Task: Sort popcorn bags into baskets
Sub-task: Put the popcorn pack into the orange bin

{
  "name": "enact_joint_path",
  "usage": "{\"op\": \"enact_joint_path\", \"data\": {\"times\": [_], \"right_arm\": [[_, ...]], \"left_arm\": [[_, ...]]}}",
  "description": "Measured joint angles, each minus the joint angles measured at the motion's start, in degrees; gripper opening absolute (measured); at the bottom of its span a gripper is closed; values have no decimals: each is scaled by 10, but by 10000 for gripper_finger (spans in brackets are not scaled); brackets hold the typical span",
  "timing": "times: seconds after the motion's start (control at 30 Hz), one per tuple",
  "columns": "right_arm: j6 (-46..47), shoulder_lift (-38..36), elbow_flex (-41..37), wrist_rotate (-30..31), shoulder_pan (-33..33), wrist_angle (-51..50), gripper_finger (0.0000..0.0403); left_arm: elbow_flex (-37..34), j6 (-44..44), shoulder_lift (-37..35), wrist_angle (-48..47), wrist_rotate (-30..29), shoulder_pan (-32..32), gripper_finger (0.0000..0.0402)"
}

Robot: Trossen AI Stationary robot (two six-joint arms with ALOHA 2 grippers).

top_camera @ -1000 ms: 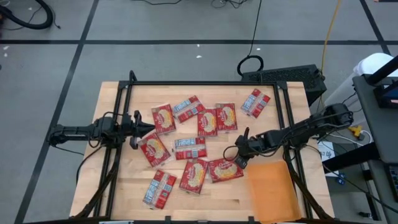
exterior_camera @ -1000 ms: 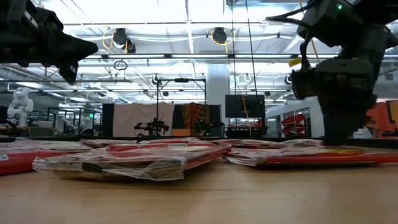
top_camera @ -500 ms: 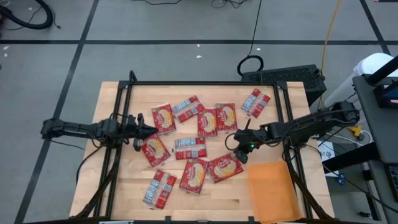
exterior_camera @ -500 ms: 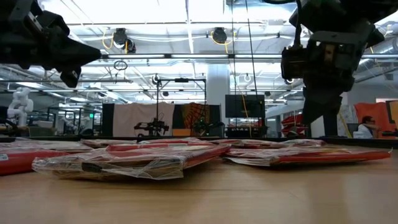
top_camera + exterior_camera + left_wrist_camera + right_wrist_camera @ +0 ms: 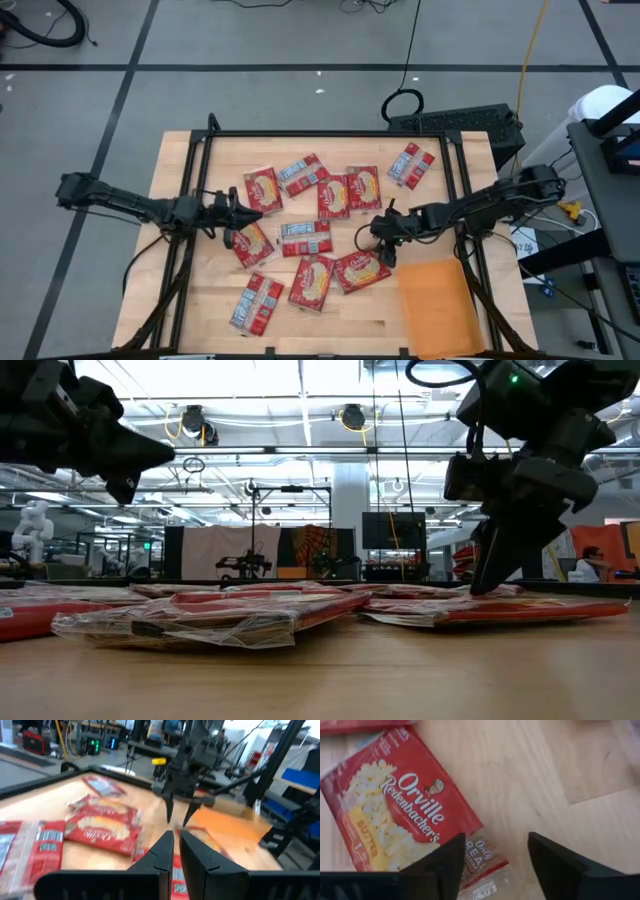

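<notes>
Several red popcorn bags point(image 5: 305, 238) lie flat across the middle of the wooden table. The orange basket point(image 5: 440, 305) sits at the near right with nothing in it. My right gripper point(image 5: 385, 245) is open and points slanting down over the right corner of a yellow-pictured bag point(image 5: 395, 815), just left of the basket. One finger is over the bag's clear edge, the other over bare wood. My left gripper point(image 5: 255, 212) is shut and level. It hovers above the bags at the left point(image 5: 140, 455) and holds nothing. My right gripper comes down from above at the bag's corner point(image 5: 480, 857) with open fingers. I cannot tell whether the fingertips touch the bag, which lies flat on the table.
A black frame point(image 5: 330, 135) runs round the table's edges. One bag point(image 5: 410, 165) lies apart at the far right. Bare wood point(image 5: 350, 325) shows along the near edge, and between the bags and the basket point(image 5: 225, 825).
My right gripper was shut low at the bag's right end. It has since risen a little, rolled about its axis and opened over that bag's corner. My left gripper has moved a little toward the table's right, still shut and level.
</notes>
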Motion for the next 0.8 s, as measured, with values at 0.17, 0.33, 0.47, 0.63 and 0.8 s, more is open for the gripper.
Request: {"op": "enact_joint_path", "data": {"times": [0.17,0.33,0.47,0.63,0.8], "right_arm": [[-35,30,0,-10,5,9,223],[-59,48,0,6,14,15,147],[-60,46,0,10,15,16,53],[-79,22,-2,-4,12,16,12],[-93,-15,-3,12,5,17,2]], "left_arm": [[0,-3,53,35,-22,-10,34],[0,1,95,80,-25,-12,34],[0,2,127,120,-25,-12,34],[0,4,165,182,-31,-12,33],[29,16,210,226,-41,-12,37]]}}
